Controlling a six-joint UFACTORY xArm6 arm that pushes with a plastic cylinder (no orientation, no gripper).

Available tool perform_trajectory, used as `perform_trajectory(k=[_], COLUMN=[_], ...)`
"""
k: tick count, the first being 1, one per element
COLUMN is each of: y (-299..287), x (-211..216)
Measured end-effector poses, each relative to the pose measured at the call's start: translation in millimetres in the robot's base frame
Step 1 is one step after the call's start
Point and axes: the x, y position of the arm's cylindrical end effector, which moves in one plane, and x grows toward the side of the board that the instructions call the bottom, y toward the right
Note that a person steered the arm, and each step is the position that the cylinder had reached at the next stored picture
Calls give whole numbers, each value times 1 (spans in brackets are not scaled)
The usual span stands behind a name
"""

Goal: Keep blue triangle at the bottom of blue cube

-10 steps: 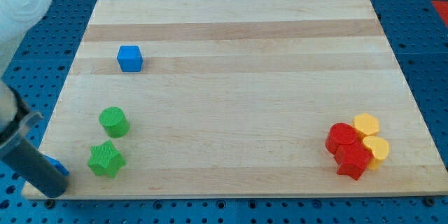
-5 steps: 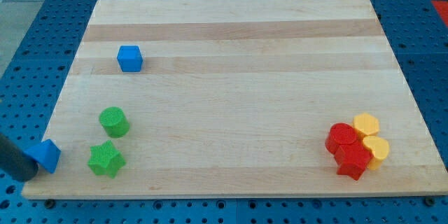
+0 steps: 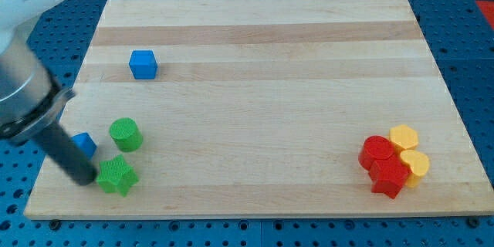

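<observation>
pale wooden board (image 3: 262, 85) sits on a blue pegboard. my tip (image 3: 86, 179) rests just left of the green star (image 3: 116, 175), partly hiding the blue triangle (image 3: 85, 144), so its pointing and long axis can't be told. it lies well below the blue cube (image 3: 143, 64), left of the green cylinder (image 3: 125, 134). no claw or writing shows.

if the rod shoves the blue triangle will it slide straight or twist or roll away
Probably it slides rather than rolls: the blue triangle sits flat on the smooth wooden board. It may well twist, since its angled sides could deflect an off-centre push from my tip, which is just below it. It looks rigid and likely light.
</observation>
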Motion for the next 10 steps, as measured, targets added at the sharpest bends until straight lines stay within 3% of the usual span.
perform_trajectory(k=[1, 2, 4, 5, 7, 9, 10], y=[11, 10, -4, -45, -18, -13, 7], x=[-49, -48, 6, 7, -59, -77, -111])
